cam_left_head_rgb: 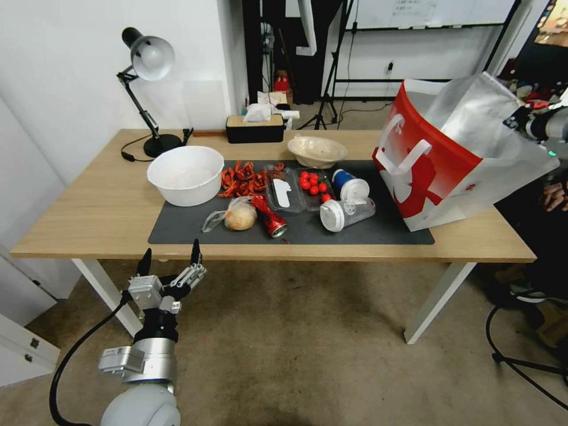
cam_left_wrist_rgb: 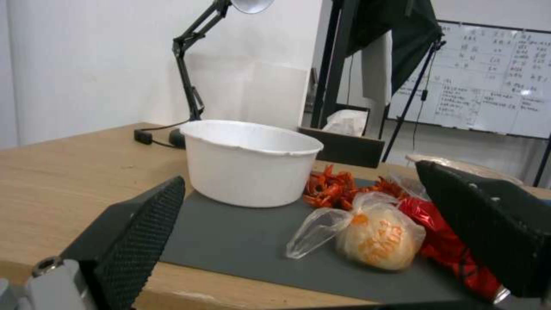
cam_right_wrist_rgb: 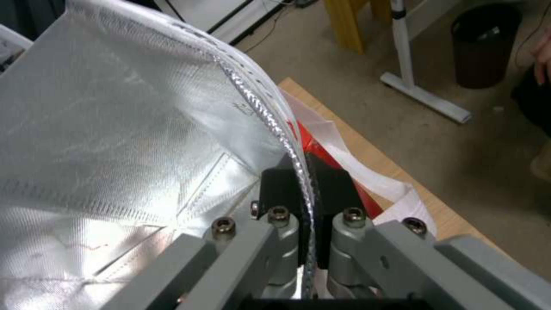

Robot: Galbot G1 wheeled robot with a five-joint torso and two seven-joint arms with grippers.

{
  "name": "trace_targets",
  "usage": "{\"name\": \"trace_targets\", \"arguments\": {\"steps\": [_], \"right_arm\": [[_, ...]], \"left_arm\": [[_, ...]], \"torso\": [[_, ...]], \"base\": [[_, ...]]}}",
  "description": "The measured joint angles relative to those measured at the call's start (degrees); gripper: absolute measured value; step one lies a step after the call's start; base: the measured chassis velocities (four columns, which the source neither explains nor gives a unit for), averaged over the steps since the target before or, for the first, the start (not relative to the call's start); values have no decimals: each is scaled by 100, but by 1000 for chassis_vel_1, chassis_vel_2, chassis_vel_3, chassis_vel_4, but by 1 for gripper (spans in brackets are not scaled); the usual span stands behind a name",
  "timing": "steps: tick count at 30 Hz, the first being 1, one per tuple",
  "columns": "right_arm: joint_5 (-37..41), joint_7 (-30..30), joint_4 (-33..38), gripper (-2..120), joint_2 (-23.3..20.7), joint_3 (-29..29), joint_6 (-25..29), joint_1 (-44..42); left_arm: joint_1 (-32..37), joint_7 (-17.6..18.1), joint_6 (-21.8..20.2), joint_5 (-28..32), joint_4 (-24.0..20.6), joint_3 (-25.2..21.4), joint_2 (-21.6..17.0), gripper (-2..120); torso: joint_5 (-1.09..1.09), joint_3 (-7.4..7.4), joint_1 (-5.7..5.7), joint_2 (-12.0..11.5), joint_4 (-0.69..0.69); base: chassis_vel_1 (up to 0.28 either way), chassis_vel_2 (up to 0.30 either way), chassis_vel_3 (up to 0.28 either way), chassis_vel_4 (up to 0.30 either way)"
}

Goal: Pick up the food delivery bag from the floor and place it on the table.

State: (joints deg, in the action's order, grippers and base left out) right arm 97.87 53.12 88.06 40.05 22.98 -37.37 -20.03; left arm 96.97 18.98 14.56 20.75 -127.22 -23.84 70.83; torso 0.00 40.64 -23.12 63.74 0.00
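The food delivery bag (cam_left_head_rgb: 449,171), red and white with silver foil lining and white strap handles, rests tilted on the right end of the table (cam_left_head_rgb: 89,207), its base partly on the dark grey mat (cam_left_head_rgb: 195,228). My right gripper (cam_right_wrist_rgb: 302,176) is shut on the bag's (cam_right_wrist_rgb: 126,129) foil rim, with the rim seam pinched between its black fingers (cam_right_wrist_rgb: 275,185). From the head camera, that gripper (cam_left_head_rgb: 522,121) sits at the bag's upper right edge. My left gripper (cam_left_head_rgb: 170,254) hangs open below the table's front edge at the left, above the floor (cam_left_head_rgb: 296,343), and holds nothing.
On the mat are a white bowl (cam_left_head_rgb: 186,174), red crayfish (cam_left_head_rgb: 241,179), tomatoes in a clear tray (cam_left_head_rgb: 313,183), two cups (cam_left_head_rgb: 348,210), a red can (cam_left_head_rgb: 270,217) and bagged bread (cam_left_wrist_rgb: 373,234). A lamp (cam_left_head_rgb: 148,59) and tissue box (cam_left_head_rgb: 255,127) stand behind. A black bin (cam_right_wrist_rgb: 485,43) stands beyond the table.
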Motion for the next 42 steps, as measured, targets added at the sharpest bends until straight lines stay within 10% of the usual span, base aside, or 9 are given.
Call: {"name": "trace_targets", "arguments": {"steps": [25, 42], "right_arm": [[-340, 106, -24, 0, -26, -166, -109, 46], [-236, -175, 91, 61, -63, -120, -201, -71]], "left_arm": [[20, 20, -19, 36, -34, 22, 3, 100], [19, 47, -9, 44, -48, 8, 14, 100]], "torso": [[0, 0, 0, 0, 0], [-1, 0, 0, 0, 0]], "base": [[0, 0, 0, 0], [0, 0, 0, 0]]}}
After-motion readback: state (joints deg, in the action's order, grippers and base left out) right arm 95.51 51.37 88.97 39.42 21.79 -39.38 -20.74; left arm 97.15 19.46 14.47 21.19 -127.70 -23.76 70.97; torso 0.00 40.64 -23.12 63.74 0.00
